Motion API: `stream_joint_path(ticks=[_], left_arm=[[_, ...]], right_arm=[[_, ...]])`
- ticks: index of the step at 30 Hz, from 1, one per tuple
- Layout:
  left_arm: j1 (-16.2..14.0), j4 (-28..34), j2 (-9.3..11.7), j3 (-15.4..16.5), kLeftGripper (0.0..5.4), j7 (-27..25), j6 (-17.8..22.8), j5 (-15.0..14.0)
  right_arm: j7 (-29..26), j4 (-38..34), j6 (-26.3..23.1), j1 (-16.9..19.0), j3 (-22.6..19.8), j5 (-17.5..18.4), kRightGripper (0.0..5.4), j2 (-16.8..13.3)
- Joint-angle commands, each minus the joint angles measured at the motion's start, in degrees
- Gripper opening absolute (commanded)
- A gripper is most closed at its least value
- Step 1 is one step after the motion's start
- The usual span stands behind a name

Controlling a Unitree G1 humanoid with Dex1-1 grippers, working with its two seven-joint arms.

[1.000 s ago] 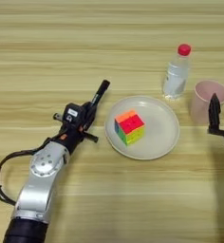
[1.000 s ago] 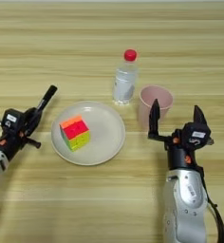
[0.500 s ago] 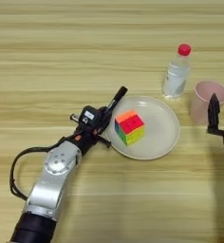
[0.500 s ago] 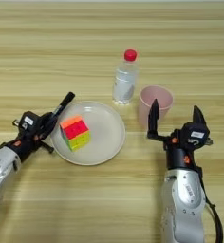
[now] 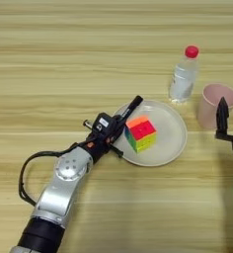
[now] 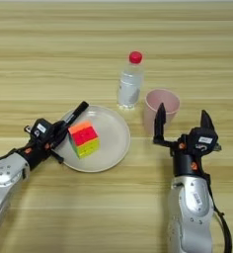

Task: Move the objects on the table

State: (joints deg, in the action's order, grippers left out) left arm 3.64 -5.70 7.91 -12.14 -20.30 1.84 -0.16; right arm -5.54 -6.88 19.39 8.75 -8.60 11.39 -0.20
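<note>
We see the left gripper [image 5: 119, 127] clamped on the marker [image 5: 129, 111], whose long axis slants up-right across the plate's [image 5: 168, 148] left rim beside the cube [image 5: 140, 133], while the right gripper [image 6: 181, 129] stands spread beside the cup [image 6: 162, 105].

even, bright overhead light, warm tone across the table [image 5: 64, 54]. shadows soft and short: faint one under the plate [image 5: 173, 148] rim, another beside the left arm [image 5: 64, 183]. mild sheen on the bottle [image 6: 128, 84], no hard glare. slight softness overall, plank lines bow a little toward edges.
</note>
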Motion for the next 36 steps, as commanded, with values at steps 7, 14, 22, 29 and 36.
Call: stream_joint_path(ticks=[7,14,22,29,36], left_arm=[[0.69,-0.22,0.33,-0.16,1.21,0.94,0.31,1.55],[0.85,-0.55,0.28,0.04,1.95,1.56,0.24,1.80],[0.82,-0.48,0.04,0.28,2.69,1.62,0.31,1.84],[0.95,0.57,-0.69,1.58,3.27,2.25,-0.03,0.85],[1.25,0.58,-1.56,4.53,4.03,4.83,-1.37,0.14]], right_arm=[[0.11,-0.08,0.54,-0.39,0.20,-0.17,5.40,0.25],[0.17,0.04,0.64,-0.43,0.21,-0.30,5.40,0.30],[0.03,-1.44,1.39,0.55,1.88,-3.28,5.40,0.08],[0.27,-2.49,0.82,1.03,2.21,-3.32,5.40,-0.07],[0.85,-5.27,-0.73,2.19,3.53,-4.85,5.40,0.01]])
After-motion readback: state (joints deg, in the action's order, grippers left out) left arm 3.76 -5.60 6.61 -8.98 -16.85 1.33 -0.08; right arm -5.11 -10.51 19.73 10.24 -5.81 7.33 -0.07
